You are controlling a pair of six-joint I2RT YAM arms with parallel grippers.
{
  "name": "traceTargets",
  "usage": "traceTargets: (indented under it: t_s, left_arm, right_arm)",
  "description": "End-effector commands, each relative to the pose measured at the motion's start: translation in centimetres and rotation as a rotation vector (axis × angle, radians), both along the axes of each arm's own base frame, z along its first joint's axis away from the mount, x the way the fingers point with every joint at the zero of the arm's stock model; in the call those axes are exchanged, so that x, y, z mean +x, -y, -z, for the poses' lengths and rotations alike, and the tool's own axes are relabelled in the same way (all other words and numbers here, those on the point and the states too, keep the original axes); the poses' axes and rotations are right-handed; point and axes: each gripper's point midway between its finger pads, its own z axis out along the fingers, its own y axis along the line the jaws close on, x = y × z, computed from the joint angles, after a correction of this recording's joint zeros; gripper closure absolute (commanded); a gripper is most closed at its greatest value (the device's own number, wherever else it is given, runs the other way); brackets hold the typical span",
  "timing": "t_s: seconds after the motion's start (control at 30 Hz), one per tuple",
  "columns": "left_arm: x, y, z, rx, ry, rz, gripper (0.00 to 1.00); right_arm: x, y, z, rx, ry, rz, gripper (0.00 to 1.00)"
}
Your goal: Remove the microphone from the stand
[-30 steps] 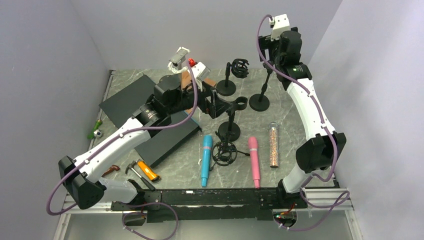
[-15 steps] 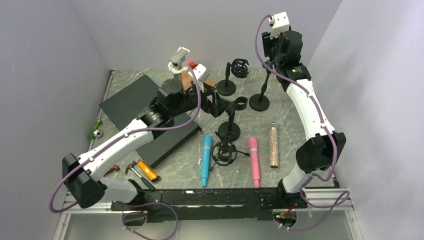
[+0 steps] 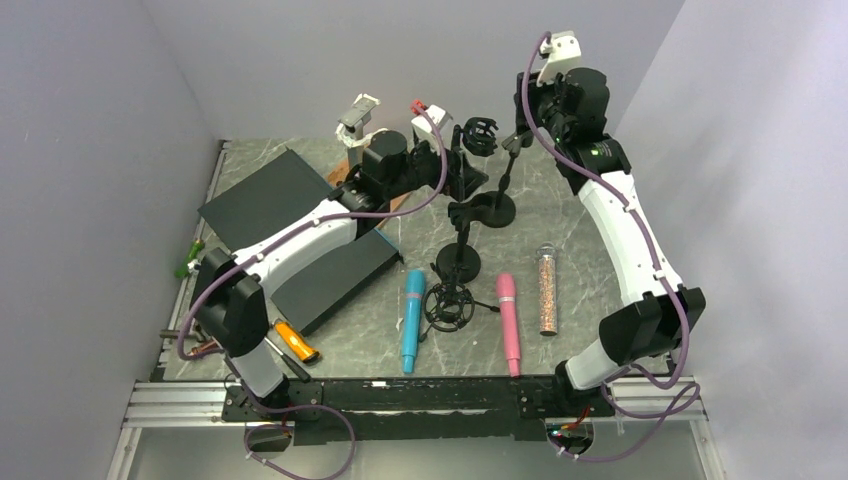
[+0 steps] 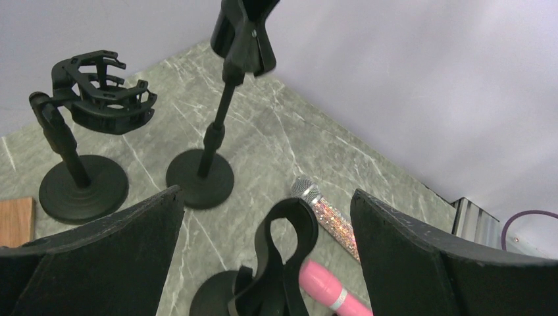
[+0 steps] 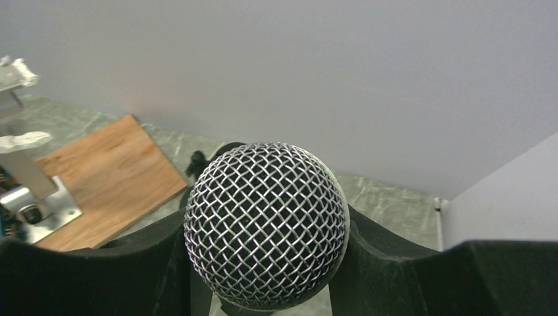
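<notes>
above the stand, the microphone shows only its mesh head in the right wrist view; its body is hidden behind that head. from overhead the right gripper covers it. the stand's clip is cut off by the left wrist view's top edge.

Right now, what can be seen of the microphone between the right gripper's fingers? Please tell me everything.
The microphone shows only its round head, a ball of silver wire mesh, dark inside, with no dent visible. It points straight at the right wrist camera, so its body is hidden behind the head. The black fingers of the right gripper are closed on it from both sides, touching the mesh.
</notes>
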Motion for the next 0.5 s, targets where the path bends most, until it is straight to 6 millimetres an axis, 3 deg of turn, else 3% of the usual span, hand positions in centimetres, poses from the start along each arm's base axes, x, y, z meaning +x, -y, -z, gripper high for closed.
traceTargets:
  t_s: [0.0,0.13,0.37,0.47]
  left_arm:
    - [0.9,0.8,-4.5,-0.080,0.092,-0.005,0.01]
    - [2.5,1.5,-3.8,-0.044,0.109,-0.034,0.01]
    - [4.6,3.4,-2.6,0.034,0.198,-0.087,0.11]
    - [5.5,4.1,-2.1,0.073,0.257,-0.130,0.04]
  right_arm:
    - [-2.3,-1.5,-3.7,0.085,0.073,0.017,1.00]
    - [-2.4,-1.7,-4.1,0.100,0.072,0.019,1.00]
    - [-2.2,-1.7,-4.0,0.098,0.064,0.024,1.00]
    - [-2.3,-2.1,-4.2,0.108,0.062,0.007,1.00]
